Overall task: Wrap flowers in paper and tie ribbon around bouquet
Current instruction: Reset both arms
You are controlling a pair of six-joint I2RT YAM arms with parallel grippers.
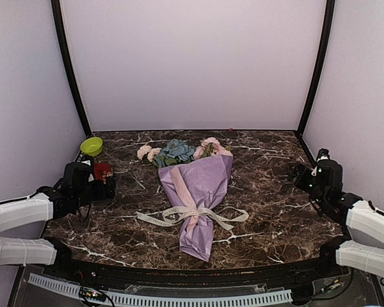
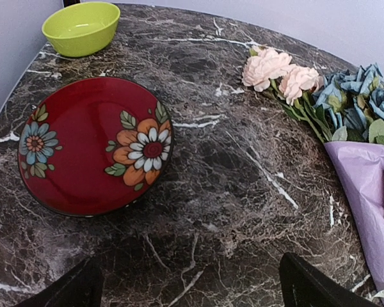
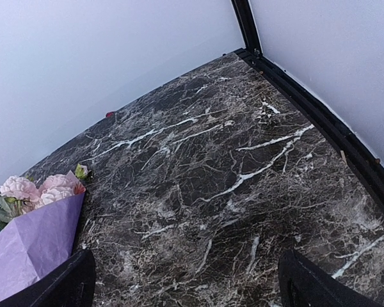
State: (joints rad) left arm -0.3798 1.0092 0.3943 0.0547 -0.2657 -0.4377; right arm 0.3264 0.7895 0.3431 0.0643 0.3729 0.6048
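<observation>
The bouquet [image 1: 197,198] lies in the middle of the table, a cone of lilac paper [image 1: 205,182] with its narrow end toward the near edge. The flowers [image 1: 176,152], pink, cream and blue, stick out of its far end. The cream ribbon [image 1: 192,214] is tied around the cone's lower part, its tails spread on both sides. My left gripper [image 1: 107,187] stands open left of the bouquet, and its wrist view shows pink blooms [image 2: 281,73] and paper [image 2: 368,192]. My right gripper [image 1: 299,173] is open at the right, apart from everything. Nothing sits between either pair of fingers [image 2: 83,288] [image 3: 307,284].
A red bowl with painted flowers [image 2: 93,144] sits just ahead of my left gripper [image 2: 192,291], with a green bowl [image 2: 81,27] beyond it at the back left. Black frame posts [image 3: 246,25] and pale walls close in the marble table [image 1: 269,211]. My right gripper [image 3: 185,281] faces bare marble.
</observation>
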